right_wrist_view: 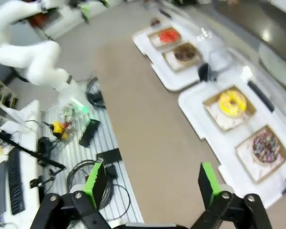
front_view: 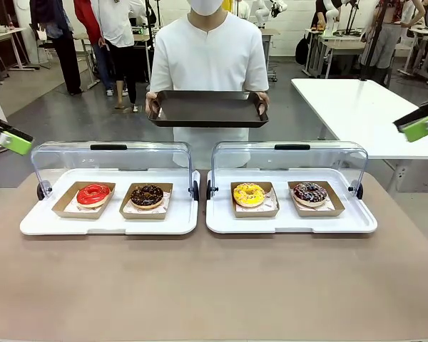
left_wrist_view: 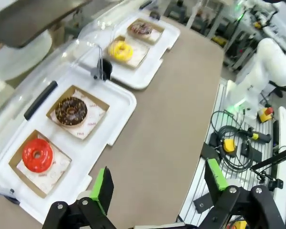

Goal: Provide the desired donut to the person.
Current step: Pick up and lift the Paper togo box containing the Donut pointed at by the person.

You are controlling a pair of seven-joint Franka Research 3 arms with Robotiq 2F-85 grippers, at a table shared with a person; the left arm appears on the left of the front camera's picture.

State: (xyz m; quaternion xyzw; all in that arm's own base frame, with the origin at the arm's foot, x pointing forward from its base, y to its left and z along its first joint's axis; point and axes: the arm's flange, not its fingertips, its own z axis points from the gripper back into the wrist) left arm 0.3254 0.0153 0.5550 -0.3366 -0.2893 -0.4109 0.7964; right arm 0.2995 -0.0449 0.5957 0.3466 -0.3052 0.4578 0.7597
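Across the beige tabletop (front_view: pixel 214 285), two white lidded serving trays (front_view: pixel 110 224) hold a red glazed donut (front_view: pixel 93 193), a chocolate donut (front_view: pixel 147 194), a yellow iced donut (front_view: pixel 249 194) and a dark sprinkled donut (front_view: pixel 310 192), all untouched in cardboard trays (front_view: pixel 60 206). Nothing seems done yet: the person in a white T-shirt (front_view: pixel 208 57) holds out an empty dark rectangular tray (front_view: pixel 208 109), and which donut is wanted cannot be told. Left gripper (left_wrist_view: pixel 159 181) and right gripper (right_wrist_view: pixel 150 183) hang wide-jawed and empty, well apart from every donut.

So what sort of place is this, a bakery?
More likely a robotics lab staged as a donut counter: a white robot arm, loose cables beside the table, plain worktables behind the person.
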